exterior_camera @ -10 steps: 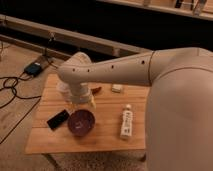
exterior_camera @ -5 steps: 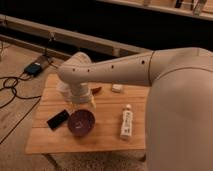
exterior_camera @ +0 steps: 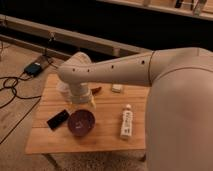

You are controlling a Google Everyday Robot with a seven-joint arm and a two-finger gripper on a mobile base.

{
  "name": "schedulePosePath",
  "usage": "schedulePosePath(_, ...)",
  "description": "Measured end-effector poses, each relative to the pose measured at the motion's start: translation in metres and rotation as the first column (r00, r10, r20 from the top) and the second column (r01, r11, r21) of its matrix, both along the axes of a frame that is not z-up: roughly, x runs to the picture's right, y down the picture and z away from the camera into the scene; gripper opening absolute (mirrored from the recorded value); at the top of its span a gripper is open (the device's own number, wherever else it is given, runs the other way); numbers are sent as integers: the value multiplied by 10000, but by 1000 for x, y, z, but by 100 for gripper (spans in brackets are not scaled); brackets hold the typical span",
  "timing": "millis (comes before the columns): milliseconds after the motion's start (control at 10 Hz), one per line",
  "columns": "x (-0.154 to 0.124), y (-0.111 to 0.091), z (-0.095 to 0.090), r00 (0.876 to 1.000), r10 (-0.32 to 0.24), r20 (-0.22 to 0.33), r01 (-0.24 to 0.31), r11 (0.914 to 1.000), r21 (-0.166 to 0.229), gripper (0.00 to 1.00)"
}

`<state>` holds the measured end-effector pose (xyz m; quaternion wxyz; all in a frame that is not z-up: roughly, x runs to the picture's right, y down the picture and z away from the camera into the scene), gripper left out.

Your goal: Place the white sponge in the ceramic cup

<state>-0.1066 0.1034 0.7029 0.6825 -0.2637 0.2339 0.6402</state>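
The white sponge (exterior_camera: 117, 88) is a small off-white block lying on the wooden table (exterior_camera: 107, 142) near its far edge, right of the arm's wrist. My gripper (exterior_camera: 81, 99) hangs down from the pale arm over the table's left-middle, just behind the dark bowl and well left of the sponge. The wrist hides most of it. A pale shape (exterior_camera: 63, 90) at the wrist's left side looks like the ceramic cup, largely hidden by the arm.
A dark purple bowl (exterior_camera: 81, 123) stands near the table's front. A black phone (exterior_camera: 58, 119) lies to its left. A white bottle with dark markings (exterior_camera: 126, 124) lies to its right. A small reddish thing (exterior_camera: 96, 90) lies beside the wrist. Cables and a box (exterior_camera: 34, 68) lie on the floor at left.
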Motion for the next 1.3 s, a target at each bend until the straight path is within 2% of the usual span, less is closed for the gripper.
schedulePosePath(200,11,-6,9,9998,101,-169,-102,9999,-36,65)
schedulePosePath(500,43,-25,39,9988,246,-425,-250,9996,-91,65)
schedulePosePath(1000,107,-67,94,9964,434,-730,-432,9991,51,65)
schedulePosePath(1300,146,-93,130,9949,463,-895,-440,9987,269,65)
